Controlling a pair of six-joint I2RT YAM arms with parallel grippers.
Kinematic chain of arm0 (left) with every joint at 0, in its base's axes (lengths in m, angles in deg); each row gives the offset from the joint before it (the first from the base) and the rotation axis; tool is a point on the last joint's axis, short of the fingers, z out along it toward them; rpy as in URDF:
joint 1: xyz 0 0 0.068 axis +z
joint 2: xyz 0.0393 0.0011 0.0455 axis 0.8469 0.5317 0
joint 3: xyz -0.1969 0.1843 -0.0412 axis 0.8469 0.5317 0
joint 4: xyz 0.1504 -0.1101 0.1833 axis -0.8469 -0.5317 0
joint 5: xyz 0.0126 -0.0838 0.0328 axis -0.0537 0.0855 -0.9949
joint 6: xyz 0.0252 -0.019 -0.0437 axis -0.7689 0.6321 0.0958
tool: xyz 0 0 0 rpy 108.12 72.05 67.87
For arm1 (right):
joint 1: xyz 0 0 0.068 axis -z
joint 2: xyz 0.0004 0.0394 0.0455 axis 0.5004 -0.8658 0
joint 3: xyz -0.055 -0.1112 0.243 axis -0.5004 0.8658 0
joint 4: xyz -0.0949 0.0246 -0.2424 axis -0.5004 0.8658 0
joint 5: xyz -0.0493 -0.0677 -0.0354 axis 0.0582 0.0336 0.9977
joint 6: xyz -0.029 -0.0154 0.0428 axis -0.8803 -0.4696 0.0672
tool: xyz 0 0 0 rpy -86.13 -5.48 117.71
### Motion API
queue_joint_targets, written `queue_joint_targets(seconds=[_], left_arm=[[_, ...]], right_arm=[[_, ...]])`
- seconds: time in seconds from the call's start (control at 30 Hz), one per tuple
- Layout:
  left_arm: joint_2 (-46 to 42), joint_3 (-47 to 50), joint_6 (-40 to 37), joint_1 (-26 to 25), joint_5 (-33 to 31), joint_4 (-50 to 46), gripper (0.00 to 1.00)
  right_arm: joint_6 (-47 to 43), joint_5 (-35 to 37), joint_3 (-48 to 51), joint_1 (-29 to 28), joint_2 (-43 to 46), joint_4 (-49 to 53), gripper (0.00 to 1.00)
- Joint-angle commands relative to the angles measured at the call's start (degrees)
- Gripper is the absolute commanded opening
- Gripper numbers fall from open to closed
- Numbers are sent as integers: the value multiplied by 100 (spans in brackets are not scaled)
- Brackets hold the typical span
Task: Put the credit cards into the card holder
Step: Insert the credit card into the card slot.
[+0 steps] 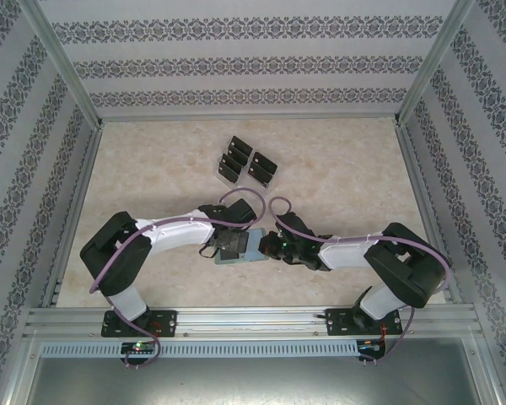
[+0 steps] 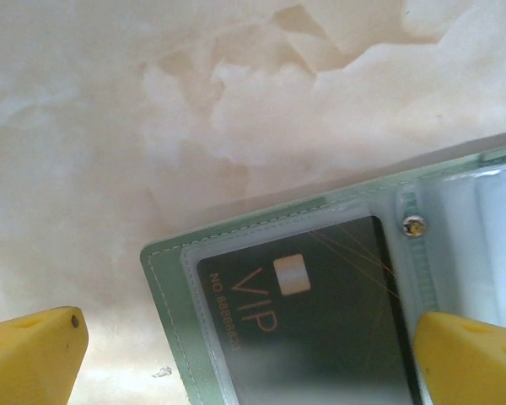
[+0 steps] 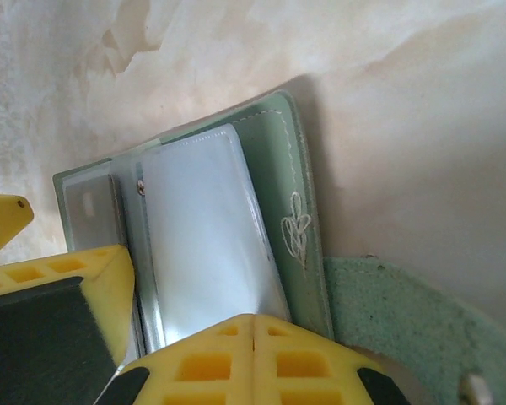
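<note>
Sage-green card holder [image 1: 251,251] is lying open and flat on the marbled beige counter [image 1: 152,169], toward the near side, right between the two arms. From the left wrist cam you can see one black card [image 2: 320,325] tucked in a clear sleeve of the card holder [image 2: 164,278], with "VIP" and a number in orange print plus a little pale chip square, and a small metal stud [image 2: 414,225] just right of that sleeve. On the right wrist cam, the card holder [image 3: 278,152] shows a glossy pale sleeve [image 3: 202,236], a small leaf design stamped on the green cover [image 3: 297,228], and the fuzzy green closing tab [image 3: 396,321] sticking out to the lower right. The left end effector [image 2: 249,350] is spread wide: one yellow fingertip [image 2: 34,359] is over bare counter, the other over the holder's inside. It sits at the holder's left end in the overhead view [image 1: 229,243]. The right end effector [image 3: 253,342] has its yellow fingers pressed together, sitting at the holder; can't tell if it's actually touching. From above it's at the holder's right end [image 1: 272,246]. The rest of the credit cards [image 1: 260,170] are well apart, farther back on the counter, standing in a small tiered rack [image 1: 222,171].
</note>
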Motion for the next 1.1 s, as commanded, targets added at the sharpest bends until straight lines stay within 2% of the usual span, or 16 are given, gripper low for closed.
queue_joint_targets(seconds=[0.0,0.33,0.43,0.7,1.07], left_arm=[[-303,-65,-66,101,-16,-116,100],[-1176,425,-107,614,48,-192,100],[-1364,710,-138,735,84,-195,100],[-1538,1360,-109,820,71,4,100],[-1324,1593,-75,842,162,365,100]], right_arm=[[-267,-95,-244,27,136,280,0],[-865,21,-978,64,647,1747,40],[-1069,31,-1171,62,531,2110,47],[-1284,-139,-1430,-13,71,2304,47],[-1279,-135,-1572,-64,-290,2298,46]])
